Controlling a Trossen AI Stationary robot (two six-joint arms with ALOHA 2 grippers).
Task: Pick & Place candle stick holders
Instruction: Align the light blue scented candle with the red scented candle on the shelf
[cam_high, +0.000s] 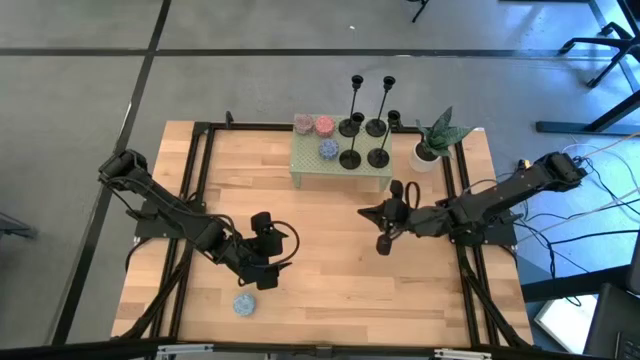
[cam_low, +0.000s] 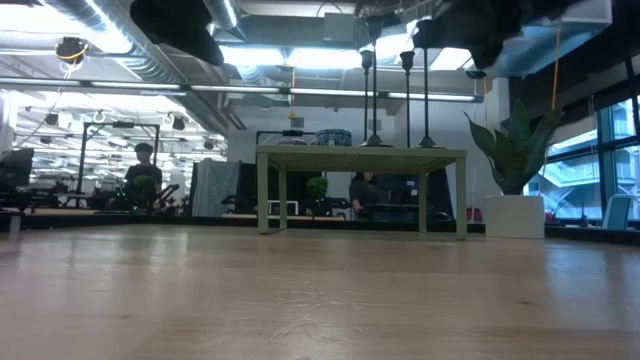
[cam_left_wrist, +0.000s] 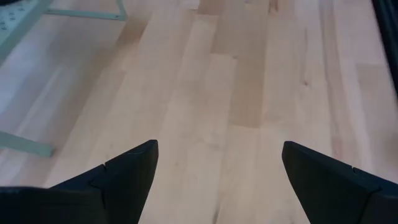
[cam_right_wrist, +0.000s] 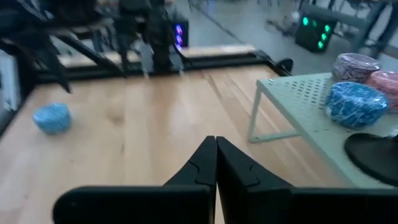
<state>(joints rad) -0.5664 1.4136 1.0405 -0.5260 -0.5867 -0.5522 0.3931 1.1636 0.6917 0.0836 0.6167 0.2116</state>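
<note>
Four black candle stick holders stand by their round bases on a pale green rack at the table's far middle: two behind, two in front. Their stems show in the low view. One base shows in the right wrist view. My left gripper is open and empty over the near-left table. My right gripper is shut and empty, just near of the rack's right part.
Two pink speckled discs and a blue one lie on the rack's left part. Another blue disc lies on the table near the front left. A potted plant stands right of the rack. People show in the room behind.
</note>
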